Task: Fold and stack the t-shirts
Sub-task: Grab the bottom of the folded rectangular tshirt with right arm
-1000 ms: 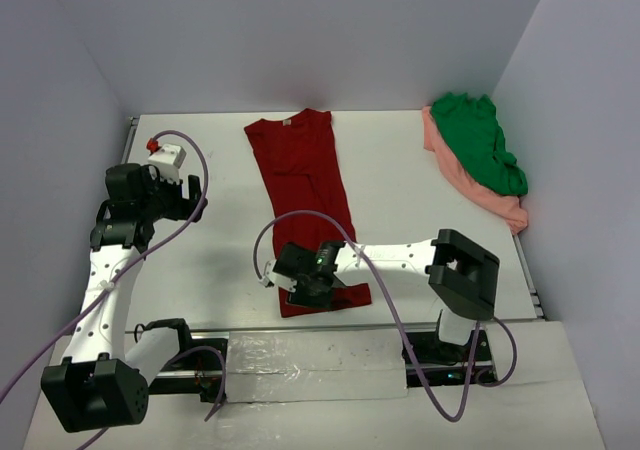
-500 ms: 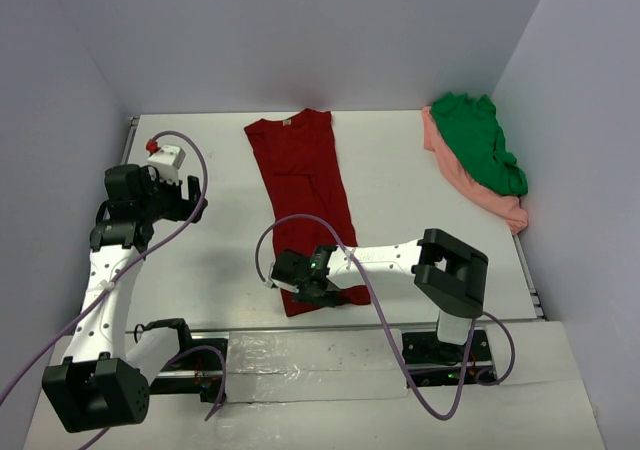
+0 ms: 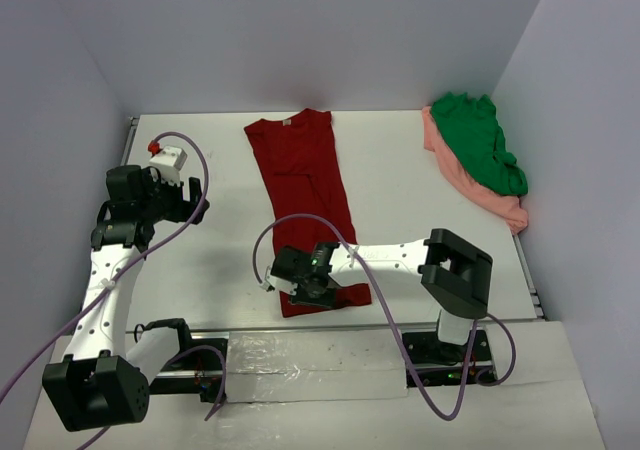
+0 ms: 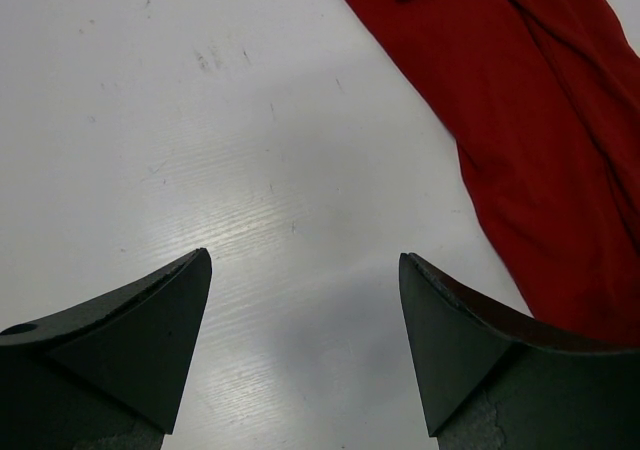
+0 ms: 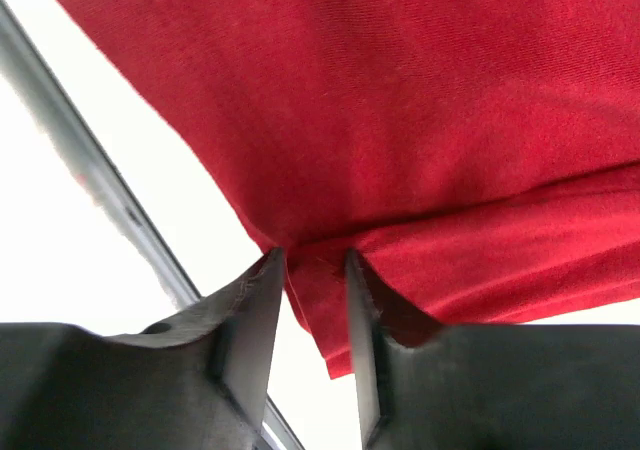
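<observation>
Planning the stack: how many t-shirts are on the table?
3. The dark red shirt at centre, hem in the right gripper; green shirt piled on pink shirt, far right. Others could hide beneath.

Left arm (image 3: 100, 288) and right arm (image 3: 390, 258): white links, bulky black joint housings. Purple cables (image 3: 203, 175) trail off each. Fingers (image 4: 130, 350) dark grey, wedge-shaped, matte.

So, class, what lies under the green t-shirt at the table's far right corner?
A salmon pink t-shirt lies under the green t-shirt, showing along its left edge and near end. The rest is covered, so anything else beneath cannot be seen.
</observation>
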`<state>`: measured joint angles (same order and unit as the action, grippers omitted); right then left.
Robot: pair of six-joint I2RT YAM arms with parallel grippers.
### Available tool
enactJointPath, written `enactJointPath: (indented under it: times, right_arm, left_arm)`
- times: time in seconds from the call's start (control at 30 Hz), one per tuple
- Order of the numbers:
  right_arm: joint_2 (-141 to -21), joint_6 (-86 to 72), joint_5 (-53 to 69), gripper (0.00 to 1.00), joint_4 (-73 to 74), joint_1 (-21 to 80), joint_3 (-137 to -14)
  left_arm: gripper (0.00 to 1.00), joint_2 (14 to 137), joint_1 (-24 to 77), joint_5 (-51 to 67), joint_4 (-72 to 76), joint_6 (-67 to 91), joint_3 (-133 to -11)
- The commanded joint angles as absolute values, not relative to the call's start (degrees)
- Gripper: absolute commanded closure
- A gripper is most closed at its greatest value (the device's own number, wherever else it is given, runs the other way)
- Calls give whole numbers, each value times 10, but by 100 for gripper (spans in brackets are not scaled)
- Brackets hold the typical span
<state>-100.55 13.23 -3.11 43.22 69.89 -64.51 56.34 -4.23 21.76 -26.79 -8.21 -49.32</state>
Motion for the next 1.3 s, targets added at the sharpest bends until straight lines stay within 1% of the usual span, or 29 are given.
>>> enactJointPath:
  times: [0.0,0.03,0.17,0.5,0.53,0.63,0.67,0.8,0.83,0.9,0.93,1.27]
  right_arm:
    - [-972,140,1,63,448,701,-664]
    - [-973,140,-26,64,446,701,-662]
    - [-977,138,-62,67,439,700,-650]
    - [-981,142,-56,67,441,700,-645]
    - [-983,141,-55,69,441,700,-644]
    - [-991,141,-50,72,445,700,-644]
    - [-994,141,-48,75,446,700,-643]
    - [-1011,142,-42,81,456,700,-644]
    - [-1014,142,-40,85,458,700,-644]
    - [-1021,142,-37,90,459,700,-644]
    - [-1023,143,-32,100,459,700,-644]
    - [-1003,140,-34,100,434,701,-650]
  left_arm:
    - [15,564,-47,240,-254,-87,-495]
    - [15,563,-47,240,-254,-86,-495]
    - [15,563,-47,242,-253,-86,-496]
    - [15,564,-47,245,-258,-87,-499]
    - [15,564,-47,245,-258,-87,-498]
    - [16,564,-47,247,-259,-89,-499]
    - [16,563,-47,248,-259,-88,-499]
    - [16,563,-47,250,-260,-88,-501]
    - [16,563,-47,250,-260,-89,-502]
    - [16,562,-47,250,-260,-88,-500]
    - [16,562,-47,252,-261,-89,-500]
    - [16,563,-47,255,-260,-88,-496]
